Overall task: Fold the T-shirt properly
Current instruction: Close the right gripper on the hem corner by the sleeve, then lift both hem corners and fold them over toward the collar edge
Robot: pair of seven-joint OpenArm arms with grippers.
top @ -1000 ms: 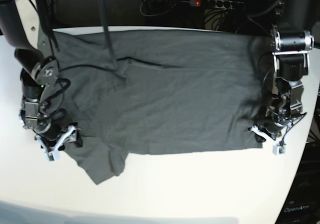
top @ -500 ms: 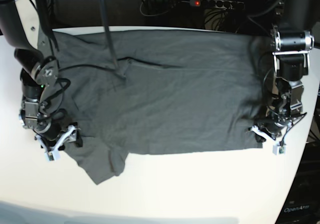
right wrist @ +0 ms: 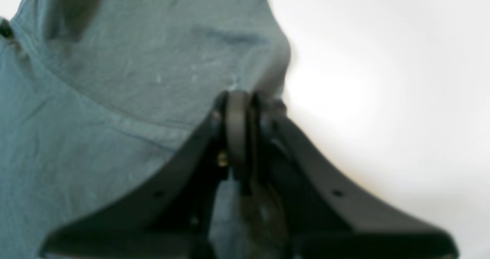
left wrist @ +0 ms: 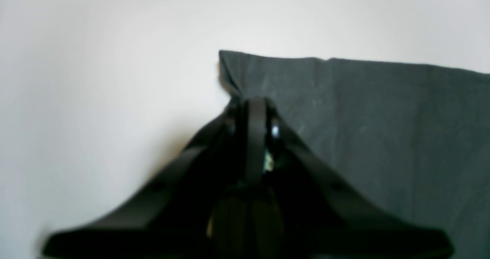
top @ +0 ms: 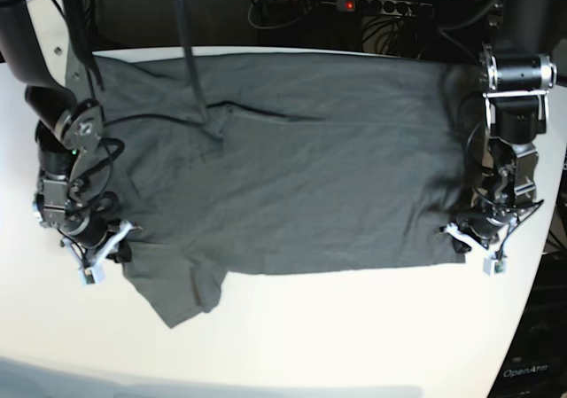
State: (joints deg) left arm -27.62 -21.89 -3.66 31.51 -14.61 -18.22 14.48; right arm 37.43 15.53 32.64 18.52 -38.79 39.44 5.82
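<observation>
The dark grey T-shirt (top: 292, 167) lies spread flat across the white table (top: 319, 327), with one sleeve hanging toward the front left. In the base view my left gripper (top: 458, 241) sits at the shirt's front right corner. Its wrist view shows it (left wrist: 254, 104) shut, pinching that corner of the cloth (left wrist: 383, 117). My right gripper (top: 121, 249) is at the shirt's left edge beside the sleeve. Seen from the right wrist, this gripper (right wrist: 241, 98) is closing on the fabric edge (right wrist: 115, 79).
A black cable (top: 190, 52) slants down over the shirt's back left part. A power strip with a red light (top: 350, 5) and tangled cables lie behind the table. The table edge curves close past the arm on the right (top: 532, 265).
My right gripper is closing on the shirt's edge near the sleeve; a second ago its fingers stood apart. The left gripper and the shirt have not moved.
</observation>
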